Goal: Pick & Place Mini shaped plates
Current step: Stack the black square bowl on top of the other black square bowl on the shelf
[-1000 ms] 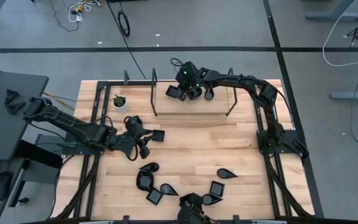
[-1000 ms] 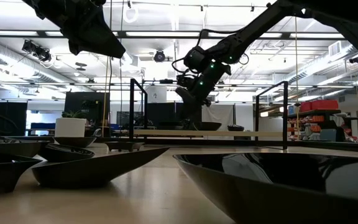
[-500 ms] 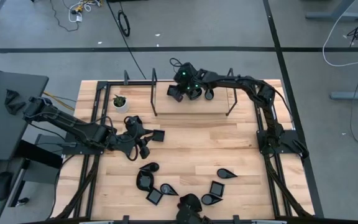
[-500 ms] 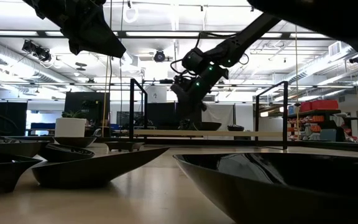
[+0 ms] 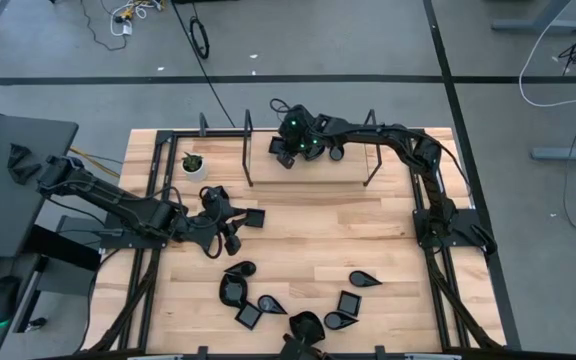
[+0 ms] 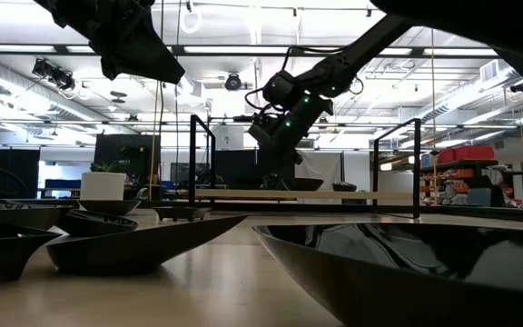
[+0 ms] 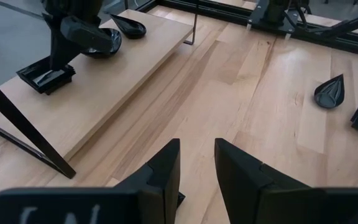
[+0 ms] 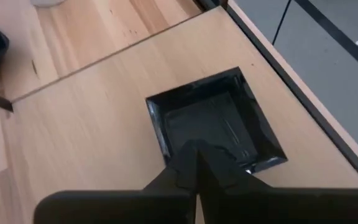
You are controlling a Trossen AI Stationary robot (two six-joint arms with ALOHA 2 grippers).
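Observation:
A square black mini plate (image 8: 219, 118) lies on the raised wooden shelf (image 5: 348, 165) at the table's far side, near the shelf's left end (image 5: 280, 150). My right gripper (image 8: 195, 154) stands over it from above, shut at its rim. My left gripper (image 7: 196, 144) is open and hovers well above the table's left middle. Beside it, another square plate (image 5: 255, 217) lies flat on the table. A round plate (image 7: 102, 41) and a teardrop plate (image 7: 129, 26) rest on the shelf. Several more plates (image 5: 268, 303) sit by the near edge. My right gripper meets the square plate at one side rim (image 8: 174, 157), fingers shut and pointing down from above. The fingers (image 8: 213, 167) themselves cover the spot, so the kind of hold does not show. The plate's bottom (image 7: 45, 74) rests flat on the shelf.
A small white pot with a green plant (image 5: 194, 165) stands on the table left of the shelf. Thin black shelf legs (image 5: 246, 160) rise around the shelf. Bare wood lies open in the table's middle (image 5: 338, 225). Big plates fill the low view's foreground (image 6: 407, 263).
My right gripper has shifted a little toward the table's near edge, and the square plate went with it. The left arm has kept still.

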